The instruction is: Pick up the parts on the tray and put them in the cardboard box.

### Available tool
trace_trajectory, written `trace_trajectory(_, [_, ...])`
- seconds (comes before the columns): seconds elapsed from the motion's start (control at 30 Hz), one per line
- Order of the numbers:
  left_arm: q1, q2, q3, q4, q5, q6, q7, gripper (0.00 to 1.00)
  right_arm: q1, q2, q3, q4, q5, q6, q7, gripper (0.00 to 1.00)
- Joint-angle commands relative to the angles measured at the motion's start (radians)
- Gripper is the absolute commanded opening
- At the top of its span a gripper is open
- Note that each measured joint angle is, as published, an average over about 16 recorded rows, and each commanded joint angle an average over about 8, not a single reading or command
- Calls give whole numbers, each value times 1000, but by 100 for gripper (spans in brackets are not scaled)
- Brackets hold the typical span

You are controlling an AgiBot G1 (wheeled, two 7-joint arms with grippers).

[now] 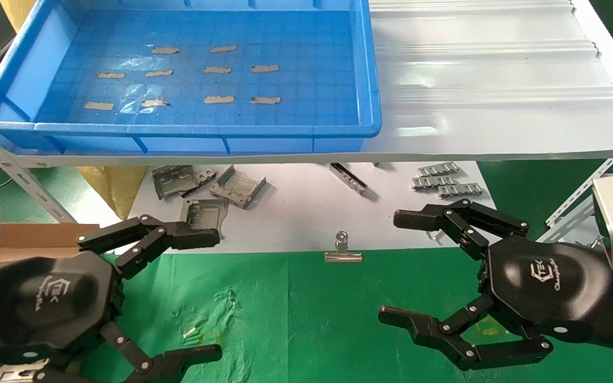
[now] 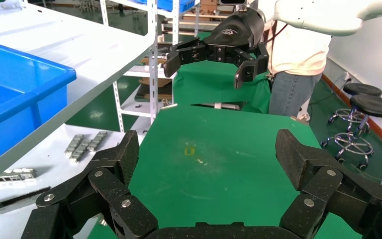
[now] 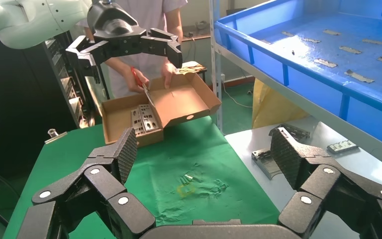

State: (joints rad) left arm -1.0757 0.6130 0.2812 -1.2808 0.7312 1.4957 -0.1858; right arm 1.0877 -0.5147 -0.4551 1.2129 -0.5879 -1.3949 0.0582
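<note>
We are holding both claws released: the left claw (image 1: pixel 208 295) at lower left, the right claw (image 1: pixel 399 268) at lower right. The tray (image 1: pixel 179 129), upper left, is showing several parts, while plates (image 3: pixel 144 119) are lying in the box (image 3: pixel 176 102) beside our left claw.

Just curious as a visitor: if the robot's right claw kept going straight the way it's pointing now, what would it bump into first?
Probably the left gripper: the right gripper, jaws open, faces across bare green mat toward it and the box, which holds perforated metal plates. The left gripper hangs about as high, likely in that line, though depth is hard to judge.
</note>
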Motion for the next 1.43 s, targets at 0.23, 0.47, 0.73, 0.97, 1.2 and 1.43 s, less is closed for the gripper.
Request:
trace_trajectory(0.23, [0,0,0,0,0,0,0,100,0,0,0,0,0,0,0,100])
trace_trajectory(0.47, [0,0,0,0,0,0,0,100,0,0,0,0,0,0,0,100])
trace_trajectory(0.73, [0,0,0,0,0,0,0,100,0,0,0,0,0,0,0,100])
trace_trajectory(0.97, [0,0,0,0,0,0,0,100,0,0,0,0,0,0,0,100])
trace_trajectory(1.2, [0,0,0,0,0,0,0,100,0,0,0,0,0,0,0,100])
trace_trajectory(1.43, [0,0,0,0,0,0,0,100,0,0,0,0,0,0,0,100])
